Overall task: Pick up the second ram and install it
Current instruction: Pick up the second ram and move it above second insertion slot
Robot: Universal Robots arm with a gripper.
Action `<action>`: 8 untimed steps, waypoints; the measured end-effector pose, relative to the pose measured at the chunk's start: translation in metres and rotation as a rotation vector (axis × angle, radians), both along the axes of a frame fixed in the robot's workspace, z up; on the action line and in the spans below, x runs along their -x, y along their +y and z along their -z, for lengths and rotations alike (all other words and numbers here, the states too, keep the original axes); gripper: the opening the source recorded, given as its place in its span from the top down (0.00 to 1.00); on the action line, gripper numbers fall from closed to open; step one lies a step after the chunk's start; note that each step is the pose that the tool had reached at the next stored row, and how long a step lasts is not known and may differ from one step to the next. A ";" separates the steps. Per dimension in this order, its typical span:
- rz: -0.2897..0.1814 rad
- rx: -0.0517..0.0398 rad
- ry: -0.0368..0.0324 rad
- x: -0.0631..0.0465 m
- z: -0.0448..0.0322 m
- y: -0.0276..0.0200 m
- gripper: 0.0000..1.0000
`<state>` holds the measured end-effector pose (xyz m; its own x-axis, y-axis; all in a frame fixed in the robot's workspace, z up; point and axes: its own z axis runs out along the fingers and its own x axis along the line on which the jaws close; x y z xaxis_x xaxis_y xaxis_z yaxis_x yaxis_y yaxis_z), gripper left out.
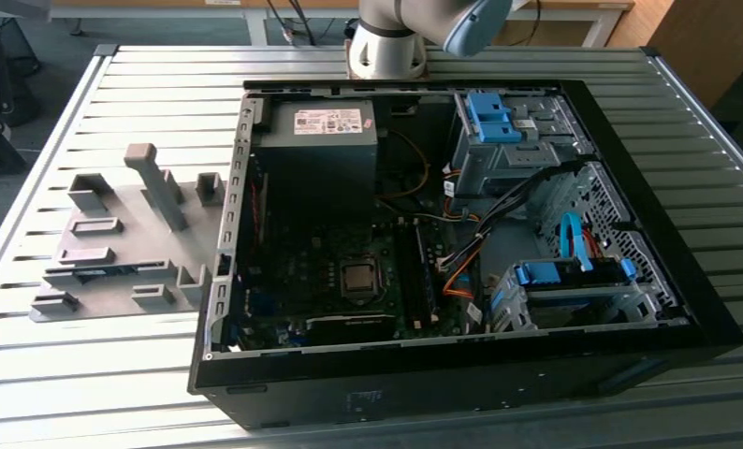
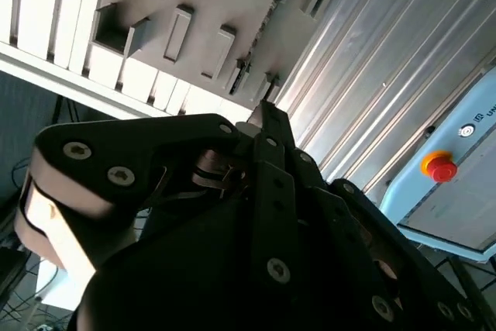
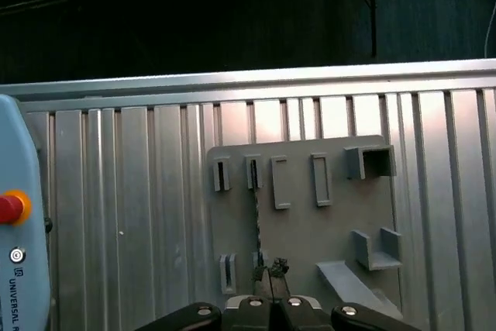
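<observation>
The second ram (image 1: 103,272) is a thin dark stick lying in a slot of the grey fixture plate (image 1: 122,224), at the exterior view's left beside the open computer case (image 1: 472,374). In the first wrist view the ram (image 3: 256,215) shows edge-on as a dark thin line between two pairs of slot blocks on the plate (image 3: 310,230). My gripper (image 3: 271,270) hangs well above the plate, over the near end of the ram. Its fingers (image 2: 267,114) meet at the tips, shut with nothing between them.
Inside the case, the motherboard's long black memory slots (image 1: 415,271) run beside the processor socket (image 1: 359,278). A power supply (image 1: 315,140), blue drive cages (image 1: 497,117) and loose cables (image 1: 472,253) crowd the case. A pale blue pendant with a red button (image 3: 9,207) lies on the slatted table (image 1: 97,374).
</observation>
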<state>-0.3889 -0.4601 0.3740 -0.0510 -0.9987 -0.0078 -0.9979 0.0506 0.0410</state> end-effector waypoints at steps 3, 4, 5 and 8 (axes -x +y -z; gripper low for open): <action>-0.047 0.0000 0.0000 0.000 0.0005 0.0000 0.89; -0.061 0.0000 0.0000 0.000 0.0006 0.0000 0.89; -0.075 0.0000 0.0000 0.000 0.0008 0.0000 0.89; -0.114 0.0000 -0.0001 0.000 0.0013 0.0000 0.89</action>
<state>-0.3889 -0.4601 0.3727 0.0632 -0.9980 -0.0078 -0.9971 -0.0634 0.0409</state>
